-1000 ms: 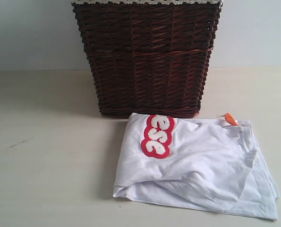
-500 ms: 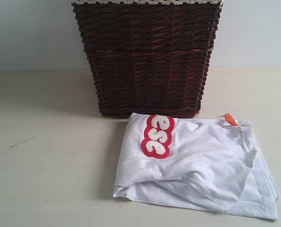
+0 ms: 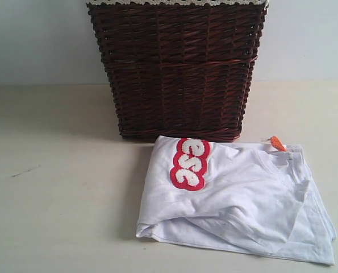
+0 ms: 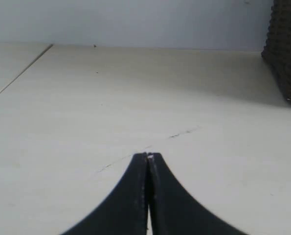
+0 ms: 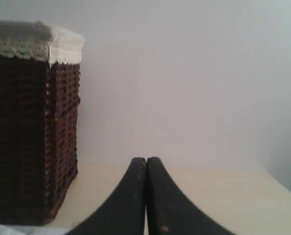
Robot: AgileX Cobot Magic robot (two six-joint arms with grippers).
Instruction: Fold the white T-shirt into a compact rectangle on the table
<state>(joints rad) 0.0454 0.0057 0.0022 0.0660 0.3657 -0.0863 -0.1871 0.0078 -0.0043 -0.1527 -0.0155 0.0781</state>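
Where the desk (image 3: 55, 216) runs up to the foot of the dark brown wicker basket (image 3: 177, 68), the white T-shirt (image 3: 237, 199) lies folded into a rough rectangle, its far edge just beside the basket's base. The shirt is mostly flat but wrinkled. Several layers overlap, creases run diagonally across it, and its near right corner reaches close to the edge of the exterior view. The red-outlined letters (image 3: 190, 163) face up on the shirt's left part, near the basket. A small orange tag (image 3: 277, 143) sits at the shirt's far right edge. The basket stands upright in front of a pale wall (image 3: 38, 40), with a white lace-edged cloth liner (image 5: 33, 39) folded over its rim.

Left gripper (image 4: 148, 156): jaws clenched, tips meeting, holding no object. It hangs over bare desk, where a thin dark scuff mark (image 4: 184, 132) crosses the surface ahead of the tips. A corner of the basket shows at the side of this view.

Right gripper (image 5: 145, 160): jaws likewise pressed together and empty. It points toward the wall, with the basket off to one side. A sliver of white fabric shows at the basket's foot.
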